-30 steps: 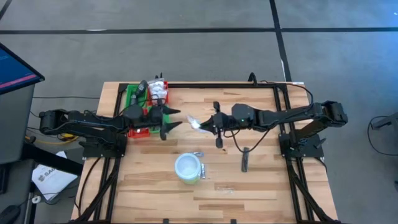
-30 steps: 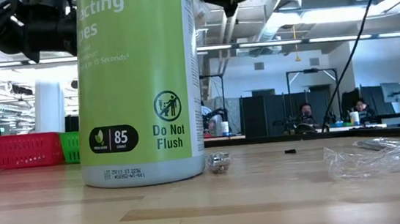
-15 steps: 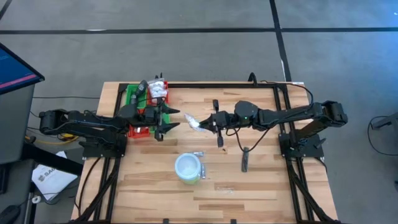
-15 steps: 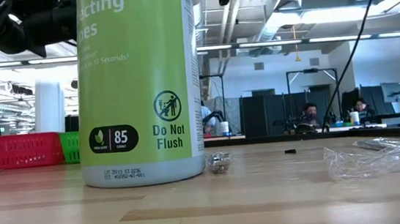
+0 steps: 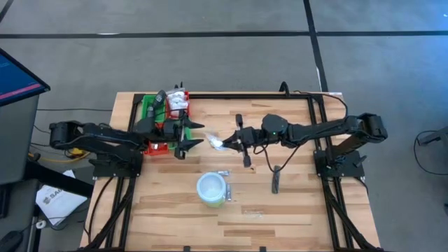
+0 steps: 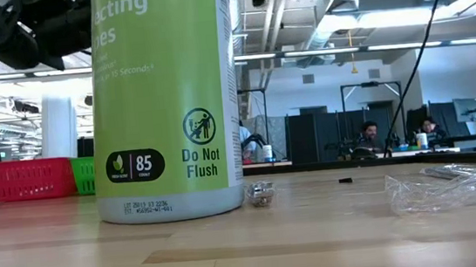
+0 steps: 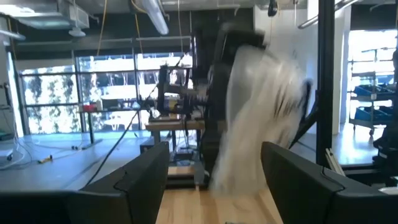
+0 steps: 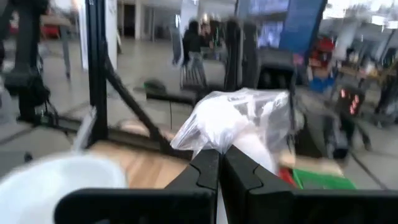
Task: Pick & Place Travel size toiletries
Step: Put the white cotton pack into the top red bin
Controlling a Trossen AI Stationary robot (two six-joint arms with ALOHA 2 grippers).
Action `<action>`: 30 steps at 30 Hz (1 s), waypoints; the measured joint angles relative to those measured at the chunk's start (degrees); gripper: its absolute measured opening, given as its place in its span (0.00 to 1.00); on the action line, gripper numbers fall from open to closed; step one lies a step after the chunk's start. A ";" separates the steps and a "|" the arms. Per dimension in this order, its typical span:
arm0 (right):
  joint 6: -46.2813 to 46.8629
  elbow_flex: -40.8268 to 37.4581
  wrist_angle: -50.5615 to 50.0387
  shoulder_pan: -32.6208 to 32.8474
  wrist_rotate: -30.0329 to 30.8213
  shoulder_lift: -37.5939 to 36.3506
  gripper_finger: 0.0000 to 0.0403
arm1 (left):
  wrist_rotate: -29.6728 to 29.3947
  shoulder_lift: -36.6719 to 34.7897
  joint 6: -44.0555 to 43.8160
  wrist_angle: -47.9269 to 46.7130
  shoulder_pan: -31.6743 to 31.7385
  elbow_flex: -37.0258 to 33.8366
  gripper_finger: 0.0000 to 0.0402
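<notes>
Right gripper (image 5: pixel 225 144) at centre of the high view, fingers pressed together on a small white packet in clear plastic (image 5: pixel 216 143), held in the air above the table (image 5: pixel 294 210). Left gripper (image 5: pixel 194 134) just left of it, fingers spread wide, holding nothing, beside the red and green tray (image 5: pixel 155 147). Lower centre: white tub (image 5: pixel 211 190). Lower right: dark stick (image 5: pixel 276 180) flat on the wood.

Two dark, slender jointed arms, each bolted to a black base plate on the wooden table (image 5: pixel 168 210); rounded black joint housings along both; thin black cables loop beside the right arm; left gripper (image 5: pixel 189 134) and right gripper (image 5: pixel 239 140) carry matte black, flat, tapering fingers (image 8: pixel 245 183).
</notes>
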 joint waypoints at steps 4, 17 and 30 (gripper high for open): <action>1.49 -0.13 0.50 -0.39 -0.25 2.16 0.00 | 1.20 2.49 0.92 0.76 0.28 1.83 0.61; 1.27 1.94 -0.38 -1.44 -0.97 4.03 0.00 | 8.62 6.54 0.90 0.58 0.44 4.06 0.57; 2.58 1.94 -4.23 -2.48 -0.95 4.03 0.00 | 8.81 6.30 0.83 0.32 1.07 4.04 0.03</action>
